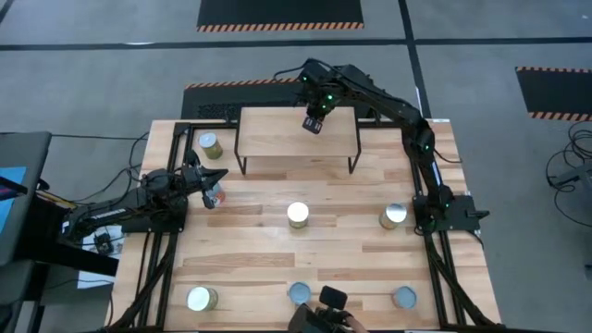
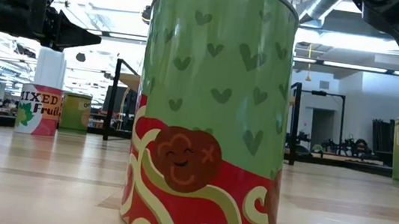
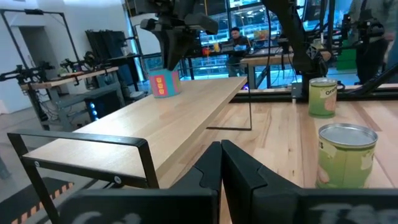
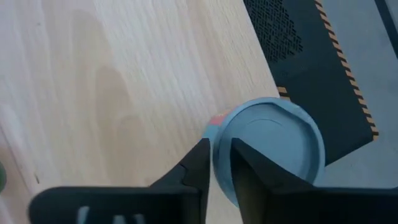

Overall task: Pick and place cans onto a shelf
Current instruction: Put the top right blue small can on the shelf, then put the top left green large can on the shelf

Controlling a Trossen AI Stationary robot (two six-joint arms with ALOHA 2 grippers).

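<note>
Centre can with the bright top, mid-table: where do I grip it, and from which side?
Grip the centre can across its round side wall near the rim, coming straight down from above. It stands upright with bare table all round, so nothing crowds the grasp. Right gripper is over the shelf, left gripper at the table's left.

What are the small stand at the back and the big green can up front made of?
The shelf looks like pale wood, with visible grain, on thin matte black legs, probably metal. The green can seems a metal tin under a printed label, judging by its pale rim; the wrap could be paper or plastic.
</note>
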